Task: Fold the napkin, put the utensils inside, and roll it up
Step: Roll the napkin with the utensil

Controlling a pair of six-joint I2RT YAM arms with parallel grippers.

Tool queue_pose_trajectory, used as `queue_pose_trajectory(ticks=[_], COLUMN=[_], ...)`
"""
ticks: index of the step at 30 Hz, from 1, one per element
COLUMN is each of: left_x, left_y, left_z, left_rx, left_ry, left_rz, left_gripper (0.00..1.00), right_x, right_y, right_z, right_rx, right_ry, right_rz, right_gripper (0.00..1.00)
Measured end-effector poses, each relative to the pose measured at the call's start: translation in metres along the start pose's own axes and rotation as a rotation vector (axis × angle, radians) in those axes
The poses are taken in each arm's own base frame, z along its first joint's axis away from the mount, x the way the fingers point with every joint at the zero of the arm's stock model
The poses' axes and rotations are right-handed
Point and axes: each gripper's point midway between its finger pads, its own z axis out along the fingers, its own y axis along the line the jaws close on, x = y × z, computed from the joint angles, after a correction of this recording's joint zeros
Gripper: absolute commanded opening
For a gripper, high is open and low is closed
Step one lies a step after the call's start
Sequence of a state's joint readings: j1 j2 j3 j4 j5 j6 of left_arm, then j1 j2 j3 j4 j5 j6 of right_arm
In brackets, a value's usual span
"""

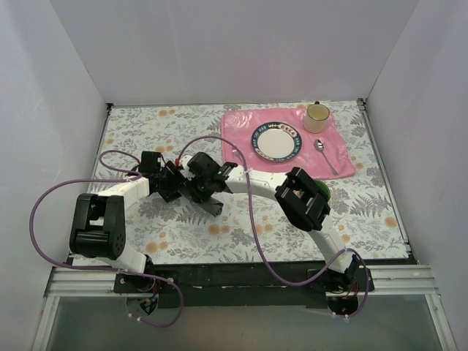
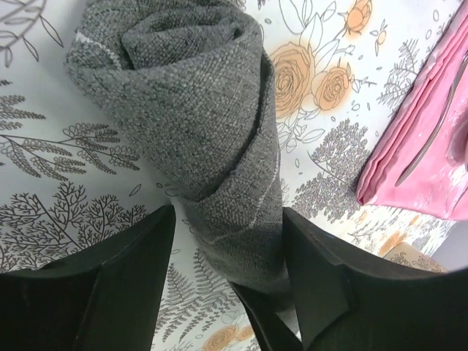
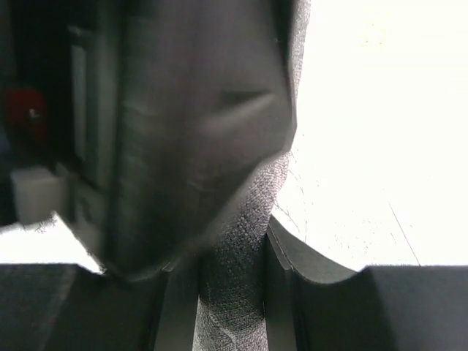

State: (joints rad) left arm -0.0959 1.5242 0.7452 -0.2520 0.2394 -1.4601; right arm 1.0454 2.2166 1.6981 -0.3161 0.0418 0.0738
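Observation:
The dark grey napkin (image 2: pixel 197 110) lies rolled into a thick tube on the floral tablecloth. My left gripper (image 2: pixel 228 219) is open and straddles the near end of the roll; its right finger (image 2: pixel 329 278) touches the cloth and its left finger (image 2: pixel 124 285) stands clear. My right gripper (image 3: pixel 230 256) is shut on a strip of the napkin (image 3: pixel 230 292). In the top view both grippers, left (image 1: pixel 174 186) and right (image 1: pixel 194 189), meet over the roll, and only its end (image 1: pixel 213 208) shows. A spoon (image 1: pixel 324 155) lies on the pink placemat (image 1: pixel 344 162).
On the placemat stand a blue-rimmed plate (image 1: pixel 276 140) and a cream cup (image 1: pixel 316 117). The mat's folded edge (image 2: pixel 409 175) lies right of the roll. A green object (image 1: pixel 322 191) sits behind the right arm's elbow. White walls enclose the table.

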Motion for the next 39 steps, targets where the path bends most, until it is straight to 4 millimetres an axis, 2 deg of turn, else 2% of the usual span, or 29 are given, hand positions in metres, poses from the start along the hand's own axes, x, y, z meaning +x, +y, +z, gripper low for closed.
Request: queue_pose_trajectory(ticks=[9, 22, 25, 26, 28, 29, 32, 39], left_x=[0.001, 0.004, 0.003, 0.003, 0.004, 0.004, 0.004, 0.003], left_y=[-0.001, -0.007, -0.006, -0.005, -0.003, -0.003, -0.003, -0.003], left_z=[0.000, 0.006, 0.007, 0.007, 0.008, 0.008, 0.009, 0.009], left_rx=[-0.004, -0.026, -0.032, -0.035, -0.038, -0.038, -0.034, -0.032], left_ry=[0.001, 0.016, 0.011, 0.010, 0.006, 0.004, 0.000, -0.001], left_rz=[0.001, 0.021, 0.023, 0.025, 0.029, 0.028, 0.029, 0.032], left_gripper=[0.61, 0.50, 0.45, 0.41, 0.40, 0.39, 0.38, 0.39], right_x=[-0.005, -0.006, -0.004, -0.004, -0.003, -0.003, -0.004, -0.007], right_y=[-0.008, 0.004, 0.004, 0.004, 0.004, 0.004, 0.003, -0.006], right_z=[-0.006, -0.012, -0.010, -0.010, -0.008, -0.008, -0.009, -0.012], right_rx=[-0.330, -0.546, -0.582, -0.589, -0.599, -0.599, -0.591, -0.428], right_ry=[-0.033, -0.046, -0.050, -0.049, -0.048, -0.048, -0.054, -0.049], right_rz=[0.235, 0.373, 0.403, 0.412, 0.418, 0.419, 0.406, 0.300], right_gripper=[0.38, 0.39, 0.45, 0.49, 0.55, 0.61, 0.68, 0.76])
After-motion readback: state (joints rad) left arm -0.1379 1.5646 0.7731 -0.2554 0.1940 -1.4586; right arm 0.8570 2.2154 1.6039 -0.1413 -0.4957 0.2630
